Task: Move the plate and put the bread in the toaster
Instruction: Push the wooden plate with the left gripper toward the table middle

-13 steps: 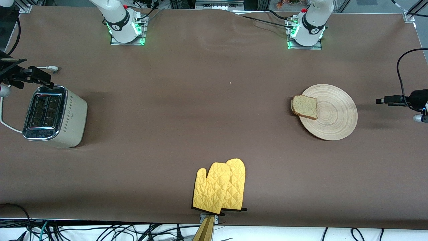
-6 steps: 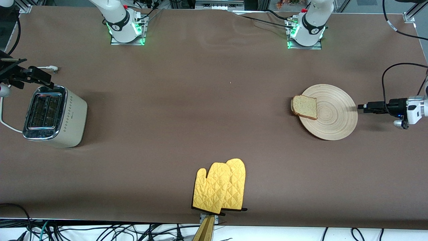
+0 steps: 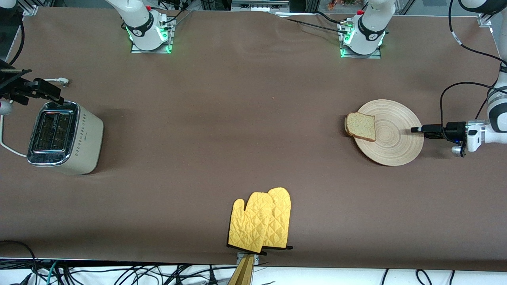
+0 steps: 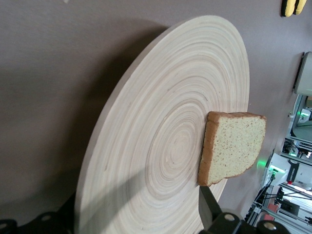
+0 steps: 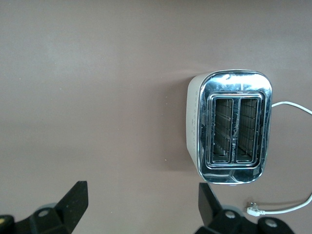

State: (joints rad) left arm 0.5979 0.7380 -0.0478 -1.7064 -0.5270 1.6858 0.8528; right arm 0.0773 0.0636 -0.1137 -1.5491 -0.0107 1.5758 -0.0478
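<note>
In the front view the wooden plate (image 3: 390,132) lies on the brown table (image 3: 237,130) toward the left arm's end, and the slice of bread (image 3: 360,126) rests on the plate's rim on the side facing the toaster, its edge hanging slightly over. The left hand (image 3: 416,129) slants down at the plate's rim on the side away from the bread, its tip over the wood; from here its fingers overlap and their gap is hidden. The cream toaster (image 3: 63,137) stands well apart from the plate at the right arm's end of the table, with the right hand (image 3: 51,92) in the air just above it, partly cut off by the picture's edge. A pair of yellow oven mitts (image 3: 259,225) lies nearer the camera than the plate. In the left wrist view the plate's rim runs between the two spread fingers (image 4: 209,209), only partly visible. The right wrist view shows the toaster's two empty slots and part of its white cord (image 5: 287,207), with the right hand's fingers (image 5: 73,200) spread wide, holding nothing.
</note>
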